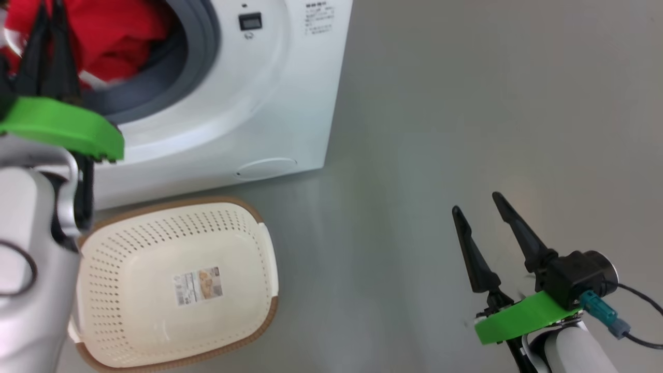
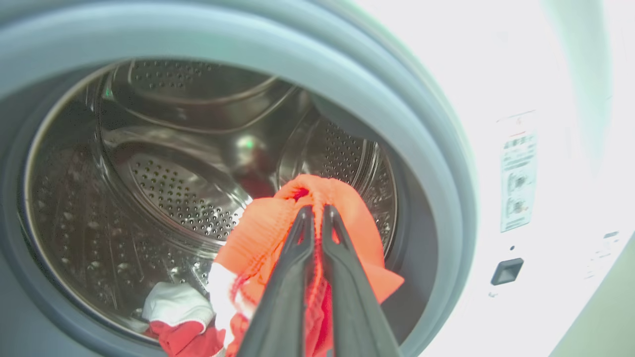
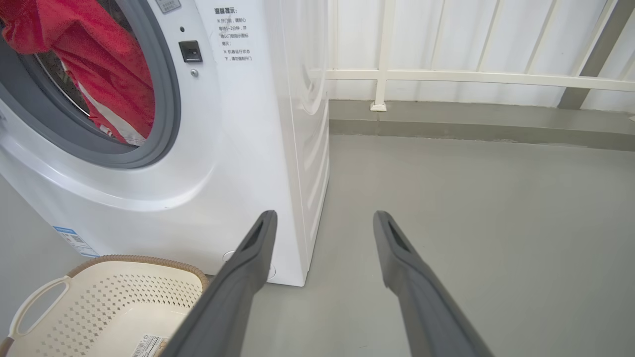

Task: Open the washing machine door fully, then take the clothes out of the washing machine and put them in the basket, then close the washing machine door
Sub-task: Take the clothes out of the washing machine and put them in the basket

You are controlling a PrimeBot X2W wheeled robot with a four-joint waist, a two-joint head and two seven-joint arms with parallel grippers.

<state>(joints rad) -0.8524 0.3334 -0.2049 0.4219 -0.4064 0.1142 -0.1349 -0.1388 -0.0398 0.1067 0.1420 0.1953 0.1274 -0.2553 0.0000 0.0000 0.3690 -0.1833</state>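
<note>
Head view: you are watching the left gripper [image 1: 49, 31], upper left, clamping the clothes [image 1: 114, 41] at the washing machine [image 1: 233, 103] mouth, the basket [image 1: 171, 203] lying directly below it; left wrist view: pinch showing mid-frame; right wrist view: right gripper [image 3: 323, 214] gaping, farther off.

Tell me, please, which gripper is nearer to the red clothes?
Left. The left gripper is shut on the clothes at the washing machine opening. The right gripper is open above the floor, well off to the side of the machine.
</note>
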